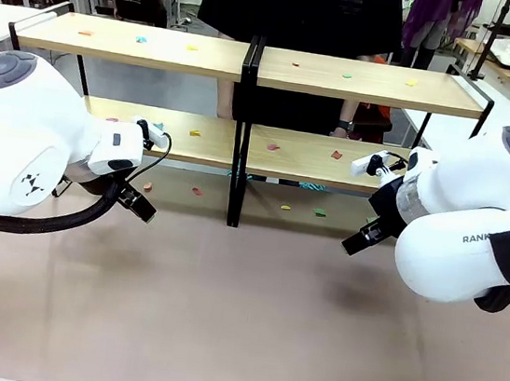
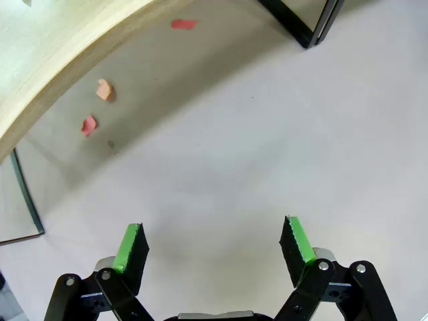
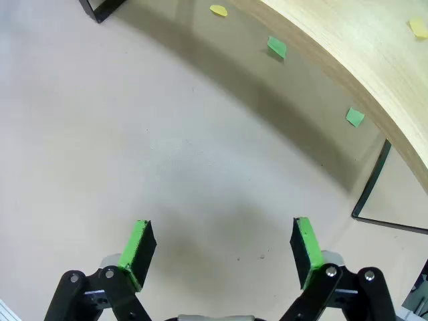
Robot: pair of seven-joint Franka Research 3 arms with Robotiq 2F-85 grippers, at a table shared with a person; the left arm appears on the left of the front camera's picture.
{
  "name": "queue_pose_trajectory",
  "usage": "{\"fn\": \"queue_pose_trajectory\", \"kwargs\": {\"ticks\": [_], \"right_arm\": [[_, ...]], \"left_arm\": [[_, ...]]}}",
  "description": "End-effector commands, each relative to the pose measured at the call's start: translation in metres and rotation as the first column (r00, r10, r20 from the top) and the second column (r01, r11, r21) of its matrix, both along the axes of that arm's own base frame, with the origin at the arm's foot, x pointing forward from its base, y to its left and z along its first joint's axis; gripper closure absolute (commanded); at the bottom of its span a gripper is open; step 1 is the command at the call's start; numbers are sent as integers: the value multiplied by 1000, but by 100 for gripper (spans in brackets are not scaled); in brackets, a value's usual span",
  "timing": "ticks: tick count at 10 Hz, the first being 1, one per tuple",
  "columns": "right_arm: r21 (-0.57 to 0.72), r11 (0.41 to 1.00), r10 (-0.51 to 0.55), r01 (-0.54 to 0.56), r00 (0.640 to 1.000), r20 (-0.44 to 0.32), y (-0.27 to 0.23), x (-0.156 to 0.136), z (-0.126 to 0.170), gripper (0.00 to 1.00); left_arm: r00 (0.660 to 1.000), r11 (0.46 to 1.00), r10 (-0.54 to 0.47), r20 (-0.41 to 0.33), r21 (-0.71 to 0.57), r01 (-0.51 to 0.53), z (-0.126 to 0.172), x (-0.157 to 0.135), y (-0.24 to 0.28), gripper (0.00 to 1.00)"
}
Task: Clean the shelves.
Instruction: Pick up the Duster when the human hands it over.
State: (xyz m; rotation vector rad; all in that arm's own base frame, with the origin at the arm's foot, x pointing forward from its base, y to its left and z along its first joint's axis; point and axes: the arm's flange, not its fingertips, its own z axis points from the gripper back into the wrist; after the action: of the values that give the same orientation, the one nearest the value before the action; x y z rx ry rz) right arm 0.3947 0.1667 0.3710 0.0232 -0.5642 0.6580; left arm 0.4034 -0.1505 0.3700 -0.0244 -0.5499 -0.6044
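The left end effector (image 2: 212, 231) is spread wide and holds nothing, its green pads (image 2: 127, 249) hanging over bare bench (image 2: 267, 147). Toward the upper left of its wrist view, a red scrap (image 2: 89, 124) and an orange scrap (image 2: 103, 89) lie on the bench in the shadow of a wood board of the shelves (image 2: 40, 60).

The right end effector (image 3: 221, 227) is equally wide open and empty above the bench. At the upper right of its view, two green scraps (image 3: 276, 46) and a yellow scrap (image 3: 218, 10) lie under the board's edge.

In the front view the shelves stand side by side across the upper half of the frame, meeting at centre, with small coloured scraps on both tiers. A person (image 1: 302, 9) in black stands behind them at top centre.
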Motion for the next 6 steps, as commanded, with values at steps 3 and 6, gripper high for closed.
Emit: {"fn": "queue_pose_trajectory", "kwargs": {"ticks": [3,6], "right_arm": [[0,1000,0,0,1000,0,0,0,0,0],[0,1000,0,0,1000,0,0,0,0,0]], "left_arm": [[1000,1000,-1,1,0,1,0,0,0,0],[1000,1000,-1,1,0,1,0,0,0,0]]}}
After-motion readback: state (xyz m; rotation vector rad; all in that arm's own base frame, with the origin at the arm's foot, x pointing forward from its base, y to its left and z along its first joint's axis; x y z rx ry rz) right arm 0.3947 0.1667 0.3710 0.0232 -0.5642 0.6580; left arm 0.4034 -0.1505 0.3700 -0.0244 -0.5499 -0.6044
